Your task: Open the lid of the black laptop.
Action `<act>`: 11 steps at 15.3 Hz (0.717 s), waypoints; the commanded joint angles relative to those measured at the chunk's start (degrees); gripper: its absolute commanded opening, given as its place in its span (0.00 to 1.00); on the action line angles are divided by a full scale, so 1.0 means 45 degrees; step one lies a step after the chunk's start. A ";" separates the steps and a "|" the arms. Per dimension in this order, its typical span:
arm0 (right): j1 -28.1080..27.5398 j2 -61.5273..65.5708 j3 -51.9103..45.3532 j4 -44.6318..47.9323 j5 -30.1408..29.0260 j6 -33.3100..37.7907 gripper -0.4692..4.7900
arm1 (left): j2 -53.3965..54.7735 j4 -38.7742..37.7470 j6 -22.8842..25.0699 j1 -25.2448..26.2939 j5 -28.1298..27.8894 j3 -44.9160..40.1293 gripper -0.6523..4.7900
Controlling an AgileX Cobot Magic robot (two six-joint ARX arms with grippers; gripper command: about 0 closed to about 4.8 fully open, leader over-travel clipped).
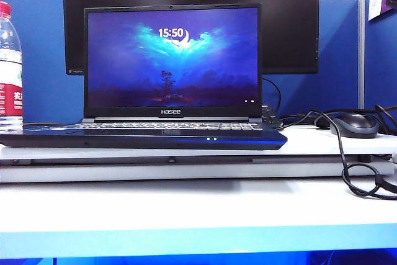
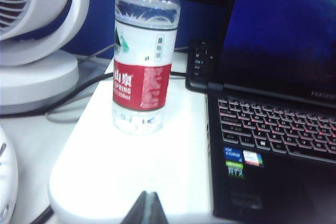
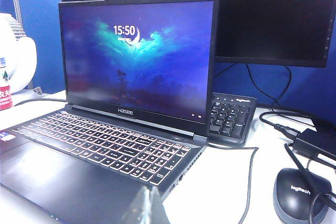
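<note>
Black and blue-sheened, the lid (image 1: 172,60) of the Hasee laptop (image 3: 94,156) on the white worktop (image 1: 198,203) stands fully raised, screen lit; left tool (image 2: 147,209) and right tool (image 3: 148,206) hang closed, empty, clear of it, so seemingly nothing remains beyond retreat.

One laptop (image 1: 149,134), one monitor (image 1: 291,23), one bottle (image 1: 9,66), one mouse (image 1: 355,125)

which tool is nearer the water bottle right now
Left. The left tool, shut, sits just in front of the water bottle on the white stand beside the laptop. The right tool is at the laptop's other front corner, near the mouse.
</note>
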 commanded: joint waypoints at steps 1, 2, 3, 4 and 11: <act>-0.0005 -0.0015 -0.0092 0.0189 0.0024 -0.0019 0.08 | -0.0029 -0.0335 -0.0034 0.0019 -0.0029 0.0000 0.12; -0.0005 -0.0015 -0.0092 0.0189 0.0024 -0.0019 0.08 | -0.0029 -0.0355 -0.0034 0.0019 -0.0029 0.0000 0.12; -0.0005 -0.0015 -0.0092 0.0189 0.0019 -0.0019 0.08 | -0.0029 -0.0350 -0.0034 0.0019 -0.0029 0.0000 0.12; -0.0005 -0.0015 -0.0092 0.0189 0.0019 -0.0019 0.08 | -0.0029 -0.0350 -0.0034 0.0019 -0.0029 0.0000 0.12; 0.0000 -0.0015 -0.0092 0.0189 0.0019 -0.0019 0.08 | -0.0029 -0.0379 0.0661 0.0010 0.0063 0.0005 0.12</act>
